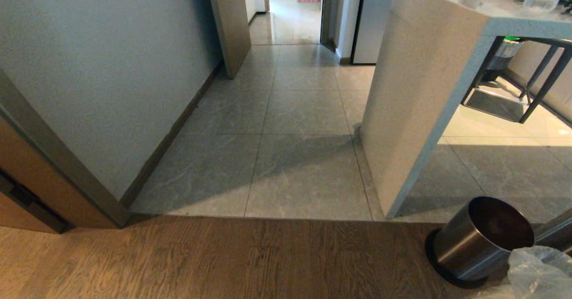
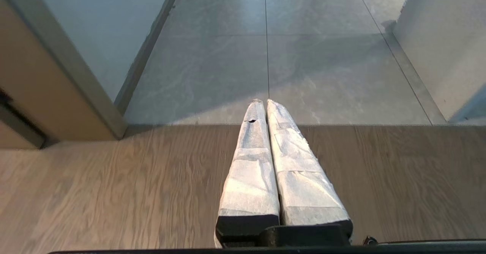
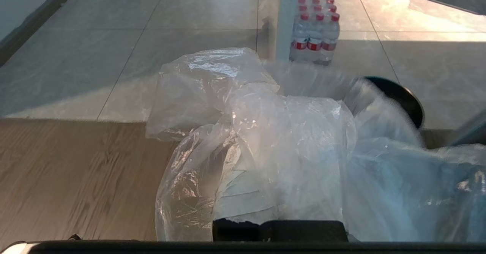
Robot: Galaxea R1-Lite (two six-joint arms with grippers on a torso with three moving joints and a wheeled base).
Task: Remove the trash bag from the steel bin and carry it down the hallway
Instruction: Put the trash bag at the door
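Bag and right gripper: the crinkled clear plastic trash bag (image 3: 273,147) is bunched right over the right gripper (image 3: 279,223), whose fingers are buried under the film; the jaws are clamped fully together, and by the look of it on a fold of that bag.
Bag and bin: the bag is out of the small round brushed-steel bin (image 1: 480,241), hanging just beside its black rim at the robot's right; the bin's dark inside shows no liner.
Way ahead: the hallway of glossy grey marbled tiles (image 1: 295,111) runs straight forward from the edge of the brown wood-plank floor (image 1: 214,258), long axis away from the robot, between the white wall (image 1: 107,66) and the pale stone counter end (image 1: 415,93).
Nearer arm: the right one carries the load; the left gripper (image 2: 262,102), its white-wrapped fingers (image 2: 250,170) pressed together on nothing, points at the tile seam.
Textures: thin, slippery, shapeless film; a rigid smooth steel cylinder.
Also there: a shrink-wrapped pack of red-capped bottles (image 3: 315,26) beyond the bag.
Judgement: lifting looks done; driving forward remains.
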